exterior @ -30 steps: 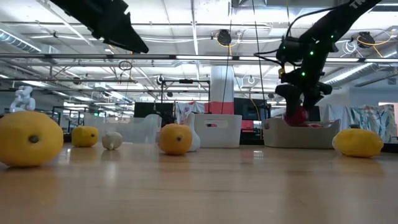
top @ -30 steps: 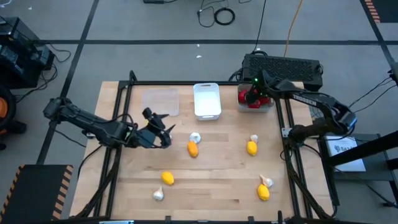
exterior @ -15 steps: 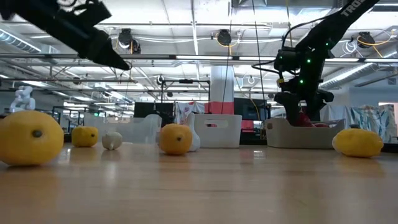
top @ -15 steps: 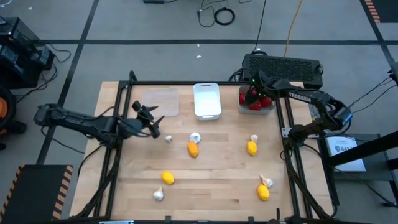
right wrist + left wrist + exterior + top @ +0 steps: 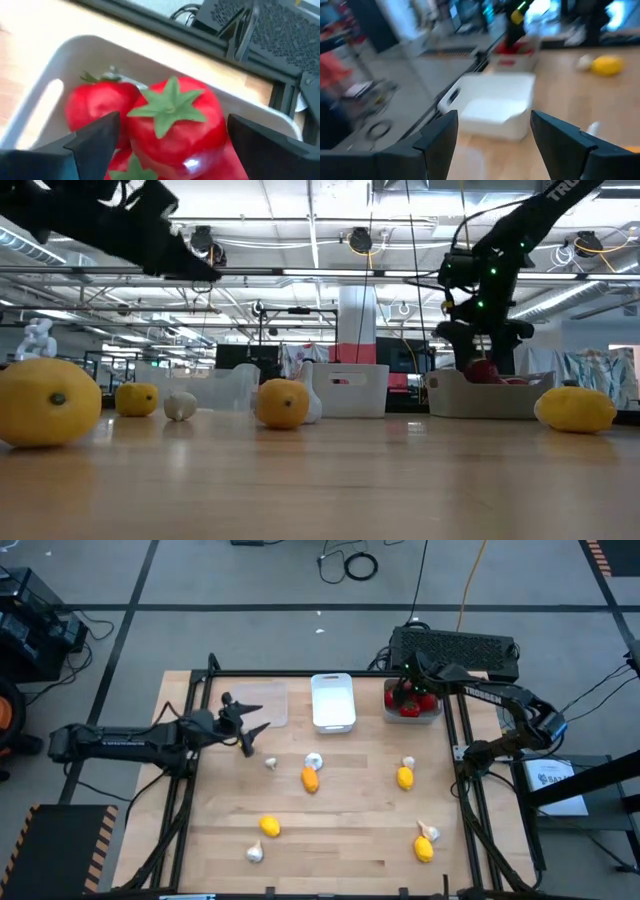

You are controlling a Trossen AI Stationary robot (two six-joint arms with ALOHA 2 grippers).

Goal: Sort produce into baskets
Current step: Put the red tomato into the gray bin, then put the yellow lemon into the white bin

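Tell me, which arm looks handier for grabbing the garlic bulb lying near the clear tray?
Probably the left. Its open, empty left gripper hangs just beside that garlic bulb and the clear tray. The right gripper is across the table, open over the tomatoes in the grey-white tray.

3 trays (image 5: 332,701) along far edge; tomatoes (image 5: 411,704) in right one.
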